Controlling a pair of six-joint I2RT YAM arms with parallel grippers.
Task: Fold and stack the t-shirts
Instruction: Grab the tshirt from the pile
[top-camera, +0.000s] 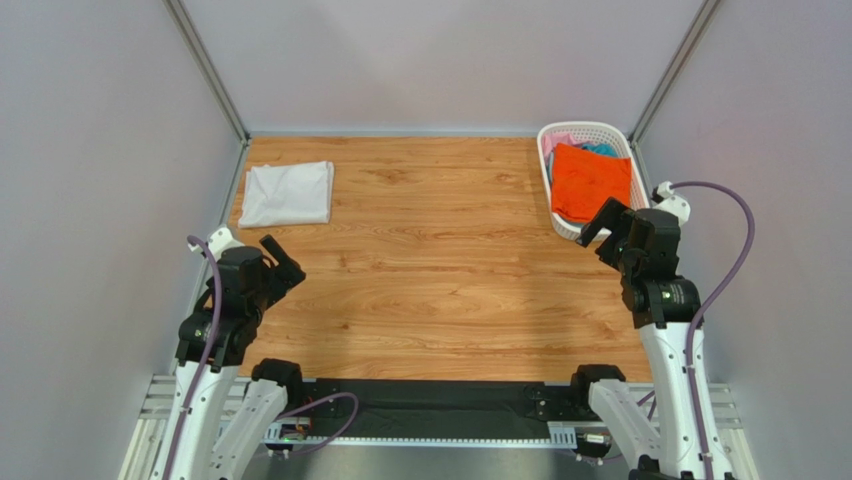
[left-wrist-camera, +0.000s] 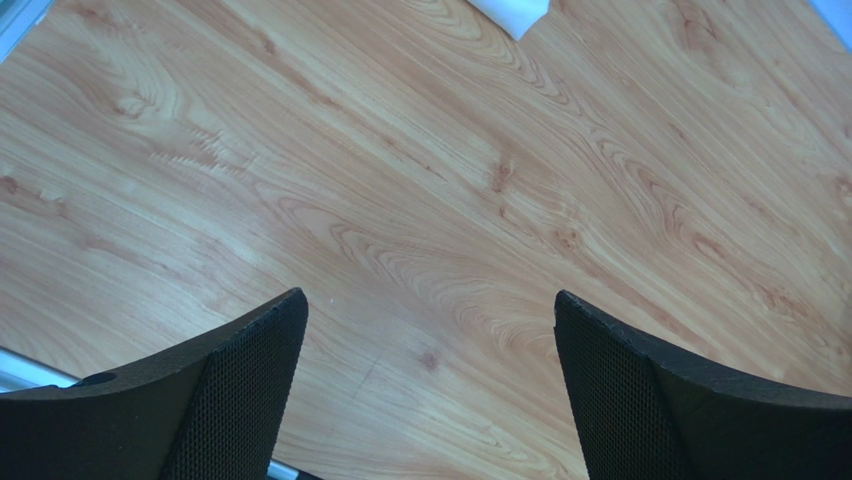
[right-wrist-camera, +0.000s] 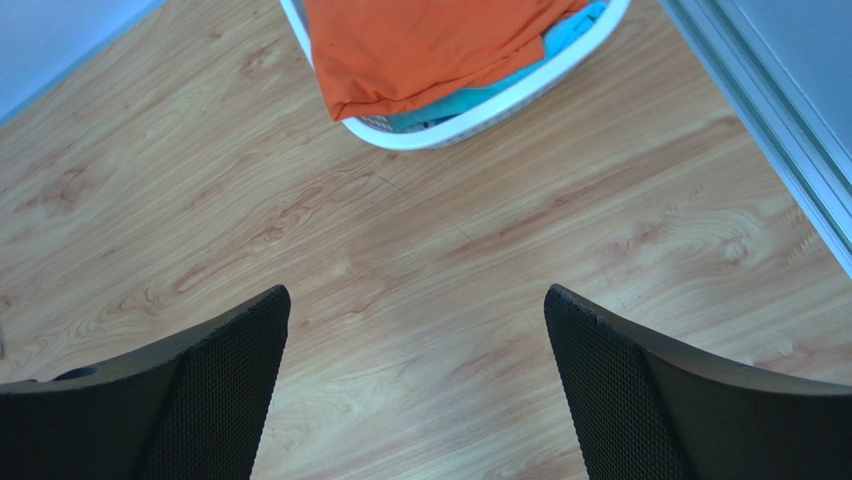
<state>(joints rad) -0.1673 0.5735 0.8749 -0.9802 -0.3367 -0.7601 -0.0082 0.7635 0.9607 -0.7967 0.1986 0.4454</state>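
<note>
A folded white t-shirt (top-camera: 288, 193) lies flat at the far left of the wooden table; its corner shows in the left wrist view (left-wrist-camera: 512, 13). A bright orange t-shirt (top-camera: 588, 181) lies on top in the white basket (top-camera: 578, 131) at the far right, over teal (top-camera: 601, 149) and pink (top-camera: 556, 142) cloth. The orange shirt (right-wrist-camera: 430, 45) and teal cloth (right-wrist-camera: 470, 98) also show in the right wrist view. My left gripper (top-camera: 284, 262) is open and empty over bare wood (left-wrist-camera: 430, 310). My right gripper (top-camera: 607, 222) is open and empty just in front of the basket (right-wrist-camera: 415, 305).
Grey walls with metal posts close in the table on three sides; a metal rail (right-wrist-camera: 760, 100) runs along the right edge. The black base bar (top-camera: 430, 400) sits at the near edge between the arms.
</note>
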